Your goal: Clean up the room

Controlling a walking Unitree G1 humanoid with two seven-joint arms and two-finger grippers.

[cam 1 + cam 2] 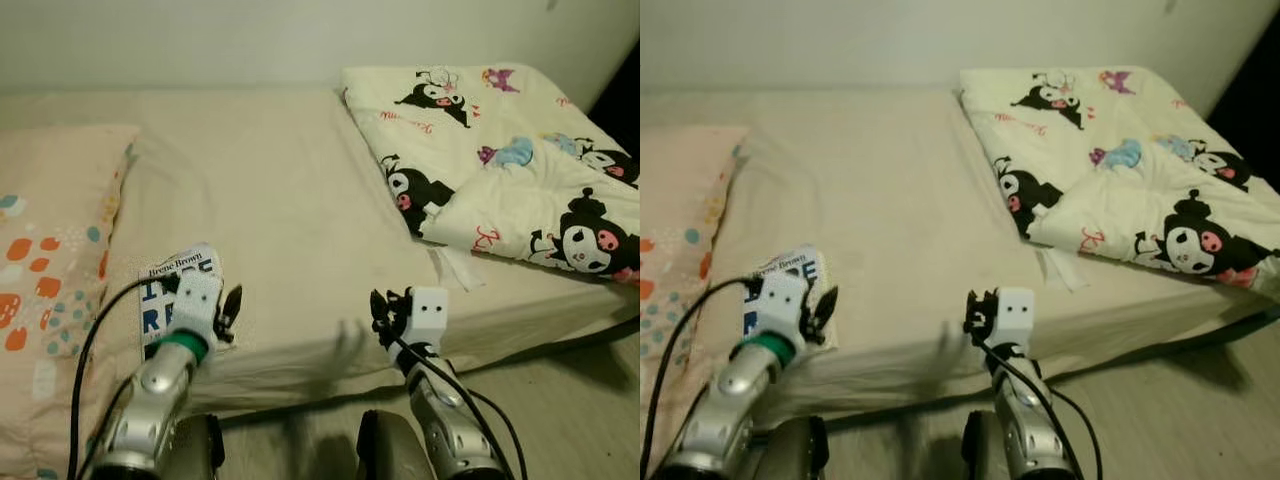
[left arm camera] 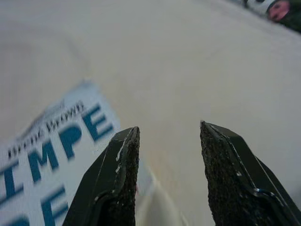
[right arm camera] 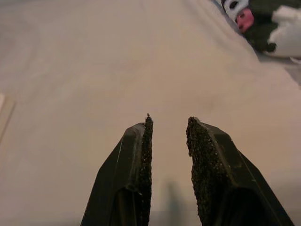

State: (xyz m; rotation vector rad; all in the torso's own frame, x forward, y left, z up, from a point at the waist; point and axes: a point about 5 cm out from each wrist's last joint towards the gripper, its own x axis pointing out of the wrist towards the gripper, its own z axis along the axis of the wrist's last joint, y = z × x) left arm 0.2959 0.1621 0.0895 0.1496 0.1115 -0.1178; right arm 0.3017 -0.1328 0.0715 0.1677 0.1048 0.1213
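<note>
A white book (image 1: 172, 288) with blue letters and the name "Brene Brown" lies near the front edge of the bed (image 1: 280, 200), beside the pillow. My left gripper (image 1: 228, 312) hovers at the book's right edge; its fingers (image 2: 117, 174) stand open, with the book (image 2: 51, 155) just to one side of them. My right gripper (image 1: 384, 312) hangs over the bed's front edge further right. In the right wrist view it (image 3: 168, 129) points at bare sheet, its fingers a little apart with nothing between them.
A pillow (image 1: 50, 270) with orange and teal spots covers the bed's left end. A cream quilt (image 1: 500, 150) printed with black cartoon figures lies folded at the right. A pale wall runs behind the bed. Grey floor (image 1: 560, 400) shows at the lower right.
</note>
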